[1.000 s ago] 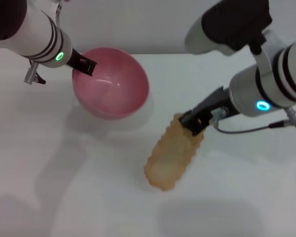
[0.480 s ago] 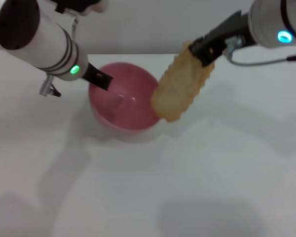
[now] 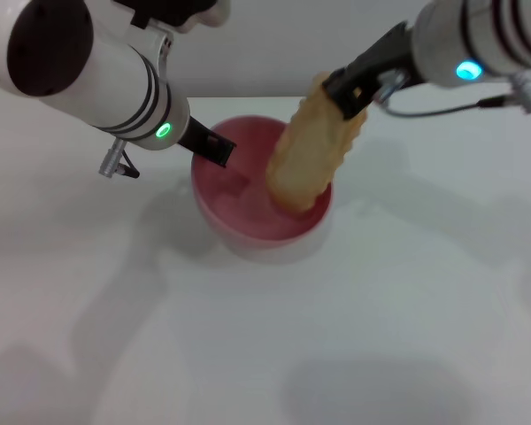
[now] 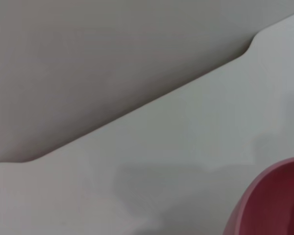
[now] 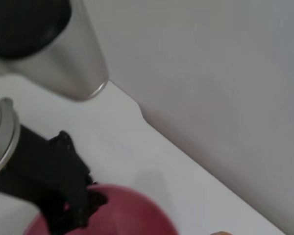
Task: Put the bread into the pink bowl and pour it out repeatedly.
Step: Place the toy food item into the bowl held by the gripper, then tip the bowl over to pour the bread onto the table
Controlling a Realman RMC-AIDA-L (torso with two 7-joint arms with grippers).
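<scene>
Right gripper (image 3: 347,92) pinches bread (image 3: 306,158) by far end, low end dangling into pink bowl (image 3: 248,223) for drop. Left gripper (image 3: 214,149) clamps left rim, steadying bowl.

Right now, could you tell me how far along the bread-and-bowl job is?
Done: the right gripper has the bread lifted off the table. In hand: its lower end hangs inside the pink bowl, whose rim the left gripper grips. Left: releasing the bread, then pouring it out.
</scene>
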